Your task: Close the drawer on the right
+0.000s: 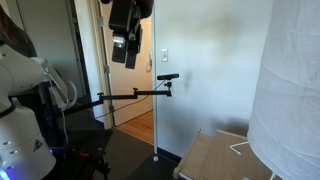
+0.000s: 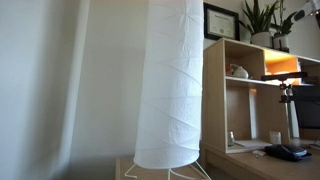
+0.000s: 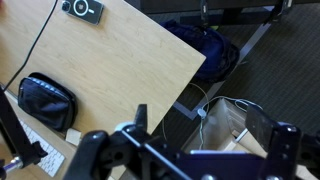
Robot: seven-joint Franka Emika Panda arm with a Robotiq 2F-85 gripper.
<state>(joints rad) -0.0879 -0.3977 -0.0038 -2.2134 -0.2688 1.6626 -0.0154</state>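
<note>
The drawer is a low, wide light-tan wooden box on the floor at the lower right, with a thin white wire piece on its top. Its tan top also shows in an exterior view under the white lamp. In the wrist view it lies far below between my fingers, with the white wire curling over it. My gripper hangs in the air at about light-switch height, well above and left of the drawer. In the wrist view the gripper is open and empty.
A tall white paper floor lamp stands on the box. A wooden desk holds a black pouch and a small device. A camera on a black boom stands beside the wall. A shelf unit stands behind the lamp.
</note>
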